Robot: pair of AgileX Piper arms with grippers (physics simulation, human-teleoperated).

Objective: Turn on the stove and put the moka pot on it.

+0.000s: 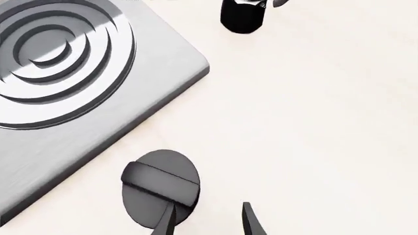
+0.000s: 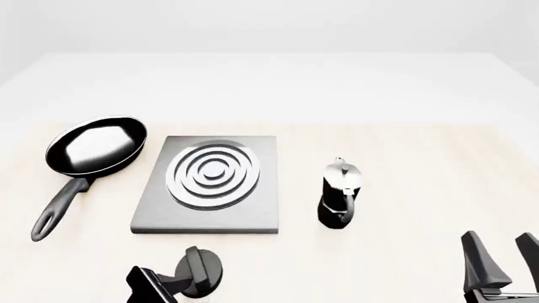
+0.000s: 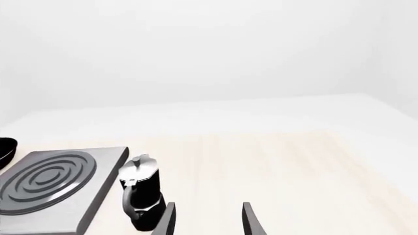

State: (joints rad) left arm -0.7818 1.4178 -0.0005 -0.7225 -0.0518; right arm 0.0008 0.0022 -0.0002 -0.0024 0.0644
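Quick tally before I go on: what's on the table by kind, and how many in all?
Frying pan: 1
Stove plate: 1
Stove knob: 1
Moka pot: 1
Total: 4

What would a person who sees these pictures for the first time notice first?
Probably the stove, a grey square plate with silver rings in the middle of the table, with the black frying pan to its left. The small moka pot stands upright to its right. Near the front edge, the left gripper is open beside the round black knob.
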